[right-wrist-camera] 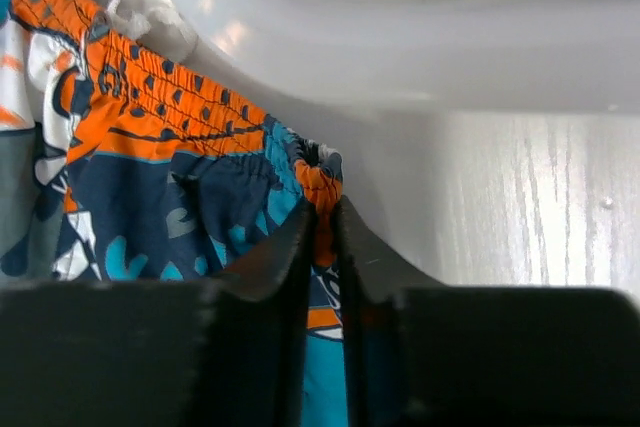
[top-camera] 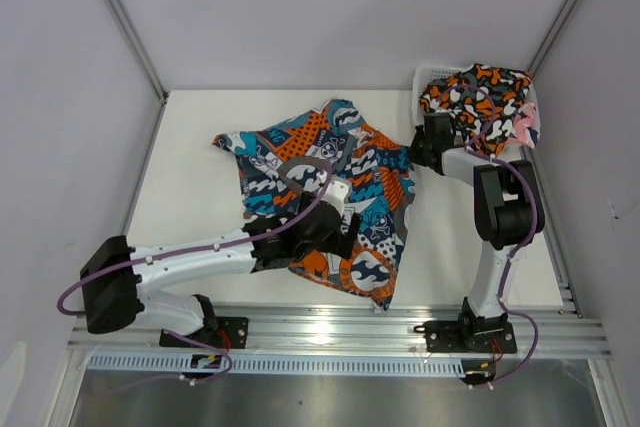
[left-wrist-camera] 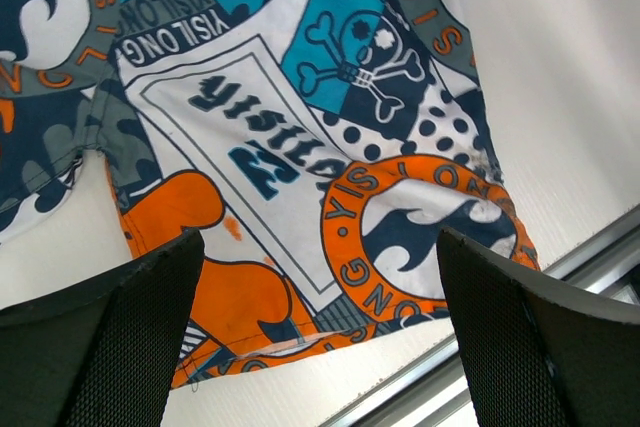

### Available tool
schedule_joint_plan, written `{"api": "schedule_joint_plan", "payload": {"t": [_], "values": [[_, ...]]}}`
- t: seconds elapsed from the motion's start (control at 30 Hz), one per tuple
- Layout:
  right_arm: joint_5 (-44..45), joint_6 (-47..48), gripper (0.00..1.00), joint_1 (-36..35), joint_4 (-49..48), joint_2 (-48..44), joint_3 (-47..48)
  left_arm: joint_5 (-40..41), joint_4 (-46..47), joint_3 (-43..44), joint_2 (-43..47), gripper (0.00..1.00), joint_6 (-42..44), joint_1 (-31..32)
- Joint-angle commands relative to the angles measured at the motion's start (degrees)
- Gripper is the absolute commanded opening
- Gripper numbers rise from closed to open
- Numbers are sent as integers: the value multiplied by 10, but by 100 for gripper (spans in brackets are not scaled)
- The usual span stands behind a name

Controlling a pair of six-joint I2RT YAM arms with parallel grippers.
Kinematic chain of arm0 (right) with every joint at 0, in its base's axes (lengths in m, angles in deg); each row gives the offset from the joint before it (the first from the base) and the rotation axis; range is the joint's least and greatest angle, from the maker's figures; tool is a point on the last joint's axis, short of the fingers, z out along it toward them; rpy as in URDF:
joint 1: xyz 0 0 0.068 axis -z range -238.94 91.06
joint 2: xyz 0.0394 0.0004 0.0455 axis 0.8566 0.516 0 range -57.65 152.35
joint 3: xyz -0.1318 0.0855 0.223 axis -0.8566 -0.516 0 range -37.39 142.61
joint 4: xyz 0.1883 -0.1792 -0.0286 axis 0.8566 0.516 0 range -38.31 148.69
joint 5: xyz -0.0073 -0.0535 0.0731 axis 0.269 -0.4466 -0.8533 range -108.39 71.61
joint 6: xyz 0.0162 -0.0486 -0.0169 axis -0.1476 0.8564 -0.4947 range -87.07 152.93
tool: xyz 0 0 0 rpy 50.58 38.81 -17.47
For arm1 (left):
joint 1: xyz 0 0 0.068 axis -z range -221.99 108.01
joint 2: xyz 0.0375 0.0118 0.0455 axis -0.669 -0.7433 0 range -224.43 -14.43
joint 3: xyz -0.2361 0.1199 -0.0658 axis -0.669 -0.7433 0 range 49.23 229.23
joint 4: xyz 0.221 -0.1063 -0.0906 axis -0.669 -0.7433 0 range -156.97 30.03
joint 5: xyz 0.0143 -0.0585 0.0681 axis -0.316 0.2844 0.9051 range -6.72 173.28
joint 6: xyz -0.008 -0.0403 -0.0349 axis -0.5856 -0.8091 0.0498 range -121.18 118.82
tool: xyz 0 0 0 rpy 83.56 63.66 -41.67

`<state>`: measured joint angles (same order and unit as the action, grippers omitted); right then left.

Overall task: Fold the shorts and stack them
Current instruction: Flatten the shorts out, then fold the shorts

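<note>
— Blue-orange patchwork shorts [top-camera: 330,187] lay spread mid-table; my right gripper [right-wrist-camera: 322,209] pinched just their elastic edge
— Risk?
— That thin bite could slip once I lifted; my left gripper [left-wrist-camera: 320,242] hung wide open above them, holding nothing

Bright, even light from above leaves soft shadows on the flat white table [top-camera: 190,187]. The right wrist view shows streaky glare there, and the black right tool [right-wrist-camera: 324,215] is blurred.
</note>
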<state>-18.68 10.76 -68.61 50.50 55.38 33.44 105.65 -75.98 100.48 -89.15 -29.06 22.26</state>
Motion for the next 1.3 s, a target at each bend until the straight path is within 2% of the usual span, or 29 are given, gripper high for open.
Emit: {"api": "schedule_joint_plan", "payload": {"t": [0.0,0.07,0.27,0.4,0.53,0.67,0.73,0.93,1.13,1.27], "values": [[28,-3,7,-2,-41,-18,-10,12,4,39,-24,99,31,29],[56,-3,0,-7,-33,-36,-18,14,0,60,-38,99,42,51],[147,-11,0,-24,38,-64,-33,3,2,110,-97,99,88,114],[175,-15,0,-31,67,-65,-32,-15,-3,142,-135,98,109,149],[158,-16,0,-23,72,-63,-32,-9,-22,152,-151,97,121,189],[142,-21,0,-17,66,-55,-35,-22,-3,113,-138,95,129,232],[136,-23,0,-14,63,-48,-36,-3,2,105,-140,95,140,263],[108,-29,0,1,49,-48,-52,36,-31,146,-213,94,156,317],[90,-30,0,11,43,-48,-59,62,-54,182,-286,91,154,328],[85,-31,0,14,37,-53,-66,91,-103,234,-342,82,150,323]]}}
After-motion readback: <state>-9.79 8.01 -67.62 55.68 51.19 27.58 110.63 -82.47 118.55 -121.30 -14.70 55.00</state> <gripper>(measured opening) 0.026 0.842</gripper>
